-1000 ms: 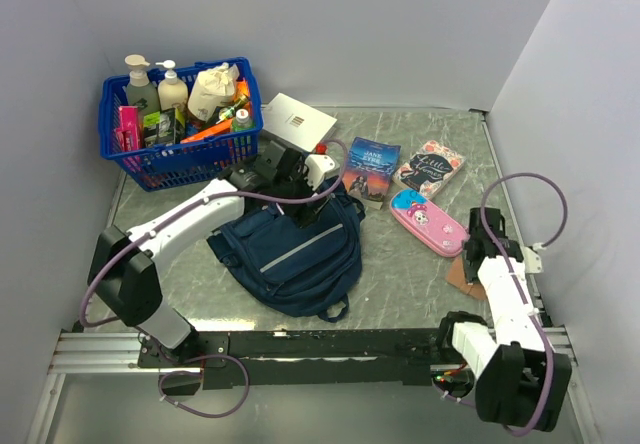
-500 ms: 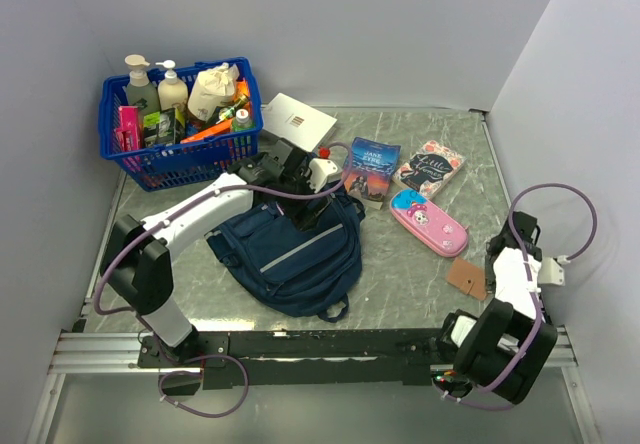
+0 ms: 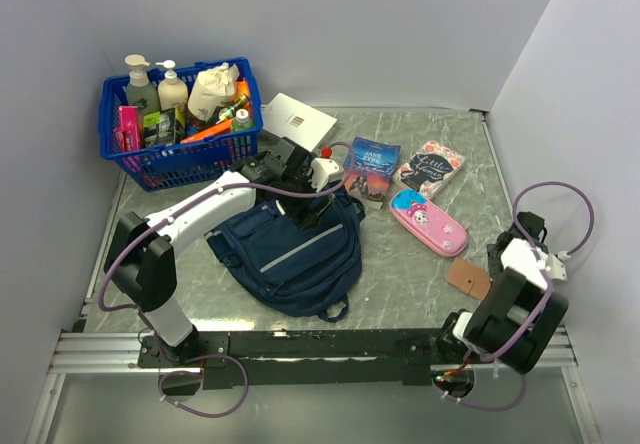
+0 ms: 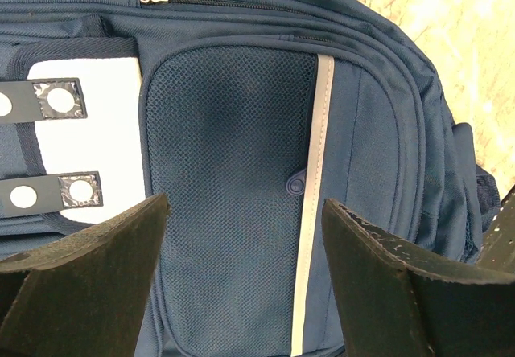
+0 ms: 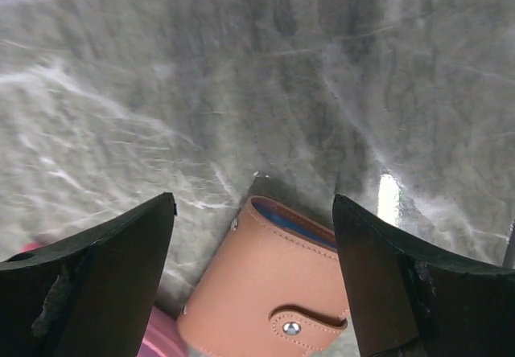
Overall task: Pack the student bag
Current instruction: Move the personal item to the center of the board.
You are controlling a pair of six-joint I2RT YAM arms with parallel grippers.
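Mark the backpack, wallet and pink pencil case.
backpack (image 3: pixel 292 252): top view, middle of front panel
wallet (image 5: pixel 257 285): right wrist view, tan cover
pencil case (image 3: pixel 428 222): top view, middle of pink face

blue plastic basket (image 3: pixel 185 164) back left, crammed: pump bottles (image 3: pixel 140 82), white pouch (image 3: pixel 212 91), orange and pink bits
white card (image 3: pixel 298 121) flat just right of basket
blue-cover book (image 3: pixel 371 171) and black-and-pink book (image 3: pixel 429 169) side by side
pink pencil case (image 3: pixel 428 221) just in front of them, angled
tan snap wallet (image 5: pixel 269 293) shut, flat on marbled table (image 3: pixel 400 264), just beside pencil case

Blue book (image 3: pixel 370 171) cover reads "JANE EYRE". Second book (image 3: pixel 429 167), pump bottles (image 3: pixel 172 88): lettering too small to read.
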